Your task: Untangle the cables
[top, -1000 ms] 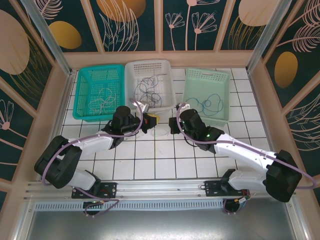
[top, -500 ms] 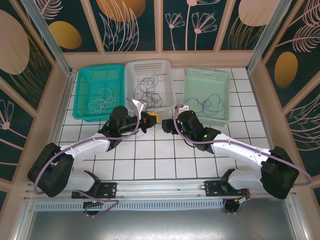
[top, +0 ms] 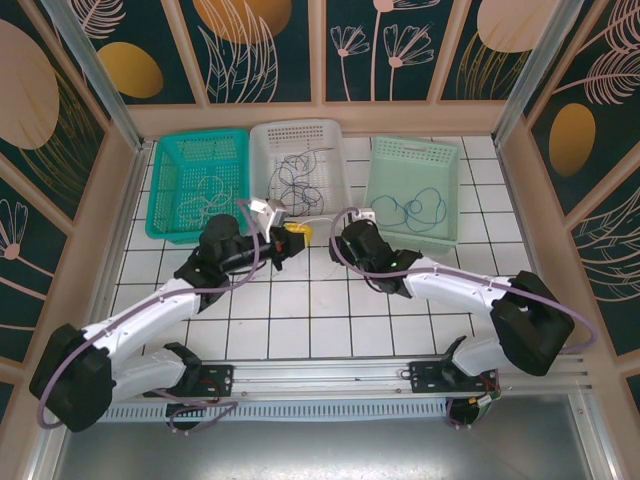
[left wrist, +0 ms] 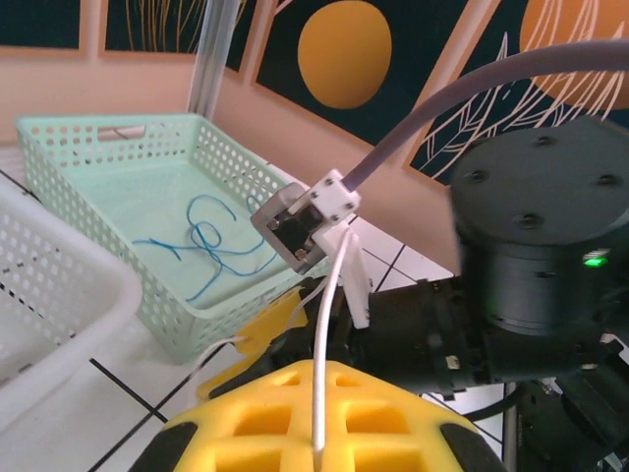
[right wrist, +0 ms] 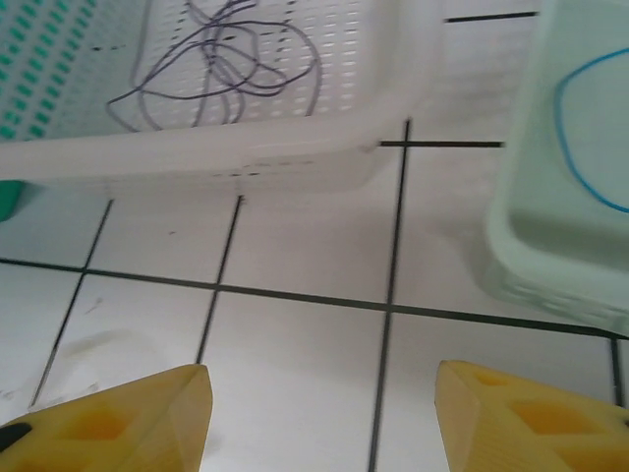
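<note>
My left gripper (top: 292, 236) is shut on a thin white cable (left wrist: 323, 374), which rises from between its yellow fingers (left wrist: 246, 423) toward the right arm's wrist. My right gripper (top: 336, 244) faces it a few centimetres to the right. In the right wrist view that gripper (right wrist: 322, 398) is open over bare tile, nothing between its fingertips (right wrist: 118, 418). Dark cables (top: 296, 176) lie tangled in the white basket (top: 262, 140). A blue cable (top: 420, 208) lies in the pale green basket (top: 448, 152), pale cables (top: 205, 200) in the teal basket (top: 160, 160).
The three baskets stand side by side along the back of the white tiled table (top: 320, 320). The white basket's near wall (right wrist: 197, 162) and the green basket's corner (right wrist: 550, 265) lie just ahead of my right gripper. Wooden walls close in the left, right and back.
My right gripper has gone from shut to open. The right gripper has moved down and the left one up, the left one still pinching the white cable.
</note>
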`<state>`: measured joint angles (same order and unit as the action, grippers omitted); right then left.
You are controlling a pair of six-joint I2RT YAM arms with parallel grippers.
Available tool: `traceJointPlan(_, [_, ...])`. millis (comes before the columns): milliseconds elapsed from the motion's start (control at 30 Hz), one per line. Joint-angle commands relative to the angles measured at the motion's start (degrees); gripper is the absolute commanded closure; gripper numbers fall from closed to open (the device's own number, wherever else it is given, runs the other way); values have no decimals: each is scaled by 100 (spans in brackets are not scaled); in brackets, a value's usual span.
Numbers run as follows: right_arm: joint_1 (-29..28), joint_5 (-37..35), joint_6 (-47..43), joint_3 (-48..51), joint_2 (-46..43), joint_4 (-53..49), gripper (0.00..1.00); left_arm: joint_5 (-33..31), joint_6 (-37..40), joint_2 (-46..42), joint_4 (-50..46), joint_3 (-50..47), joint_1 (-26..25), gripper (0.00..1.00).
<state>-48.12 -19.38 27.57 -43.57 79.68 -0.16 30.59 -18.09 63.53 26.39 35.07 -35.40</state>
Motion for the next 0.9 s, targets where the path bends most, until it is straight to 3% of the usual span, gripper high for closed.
traceJointPlan(0, [148,-306,251,164,-378,-236,38,-306,385,-354,-575,193,-31,100])
traceJointPlan(300, [277,-242,442,583,-760,-419,38,-1403,711,-1006,-1263,620,-29,100])
traceJointPlan(500, [285,-236,425,622,-785,-442,35,-2516,1043,-1080,-1800,949,-15,100])
traceJointPlan(633, [270,27,300,665,-928,-181,25,-3423,1237,-1006,-2088,1235,-16,100])
traceJointPlan(867, [198,305,60,624,-988,181,23,-5613,1644,-524,-2331,1678,-11,100])
